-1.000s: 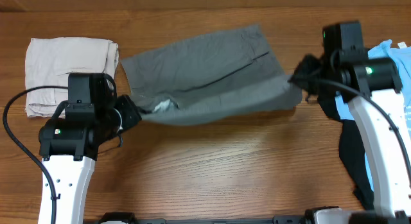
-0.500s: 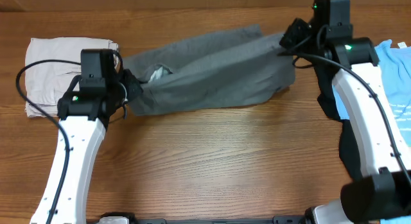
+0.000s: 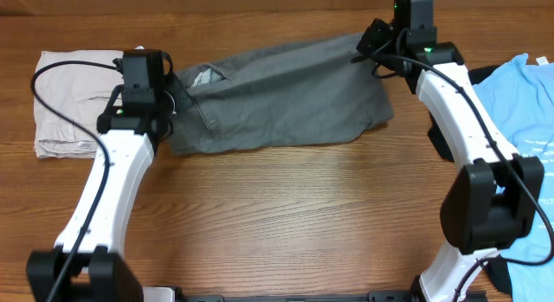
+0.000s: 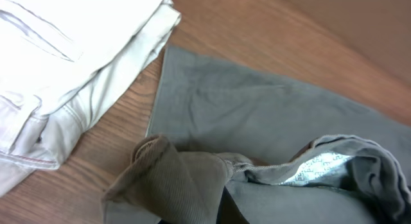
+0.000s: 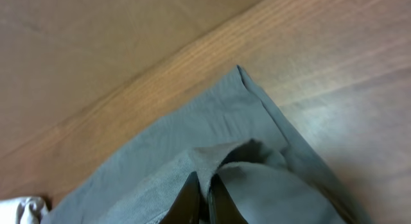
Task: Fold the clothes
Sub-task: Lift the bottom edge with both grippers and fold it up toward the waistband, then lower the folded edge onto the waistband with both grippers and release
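**Subject.** The shorts [image 3: 286, 94] lie along the far edge of the table [image 3: 286, 207], about mid-way across, doubled lengthwise so that one layer is laid over the other. The upper layer is seen to be skewed. Its near edge runs at a slant, and the lower layer shows beyond it at the far side.

**End effectors.** The left gripper [image 3: 170, 101] is closed on a bunched corner at the left end of the shorts. The right gripper [image 5: 200, 199] is closed on a pinch of cloth at the right end, near the far corner of the garment. Both ends are held well above the table.

**Surroundings.** The beige shorts [image 3: 78, 99] are stacked, folded, at the far left corner, just beside the left end. A T-shirt [image 3: 519, 120] is spread at the right edge.

**Risks.**
- If the cloth is released as it lies, the fold is judged likely to set crooked.
- White lining [image 4: 314, 169] is exposed at the left end, and a lump may be trapped there.
- Any leftward drag could disturb the beige stack.
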You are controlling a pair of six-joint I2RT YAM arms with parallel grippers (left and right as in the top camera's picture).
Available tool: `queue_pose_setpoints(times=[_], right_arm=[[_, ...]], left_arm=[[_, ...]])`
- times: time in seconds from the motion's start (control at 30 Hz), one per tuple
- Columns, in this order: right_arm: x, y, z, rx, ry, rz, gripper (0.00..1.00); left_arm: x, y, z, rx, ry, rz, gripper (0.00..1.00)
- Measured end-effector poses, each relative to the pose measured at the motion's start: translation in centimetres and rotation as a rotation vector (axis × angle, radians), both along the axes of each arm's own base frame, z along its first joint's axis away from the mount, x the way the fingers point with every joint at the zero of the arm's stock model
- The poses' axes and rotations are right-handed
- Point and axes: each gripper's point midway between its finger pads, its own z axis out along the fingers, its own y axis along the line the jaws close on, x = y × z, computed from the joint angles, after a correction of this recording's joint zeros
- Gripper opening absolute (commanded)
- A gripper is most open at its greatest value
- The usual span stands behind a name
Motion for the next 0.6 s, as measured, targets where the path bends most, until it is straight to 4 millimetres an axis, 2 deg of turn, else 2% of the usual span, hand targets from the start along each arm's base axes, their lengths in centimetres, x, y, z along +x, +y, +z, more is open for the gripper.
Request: queue_pose_setpoints(times=[0.27, 0.47, 0.53, 0.6], right_arm=[[3.8, 1.1, -3.2, 0.016, -0.075, 0.019, 0.04], [5.2, 1.3, -6.3, 0.016, -0.079, 0.018, 0.04], [5.7, 1.3, -7.0, 0.015, -0.088, 0.016, 0.04], [6.2, 1.3, -7.5, 0.015, -0.103, 0.013, 0.09]], left_arm=[[3.7, 1.1, -5.4, 0.056, 0.019, 0.047, 0.04], [5.8, 1.4, -6.9, 0.070, -0.028, 0.063, 0.07], [6.3, 1.5, -7.0, 0.074, -0.042, 0.065, 0.12], [7.0, 1.6, -7.4, 0.079, -0.063, 0.070, 0.18]])
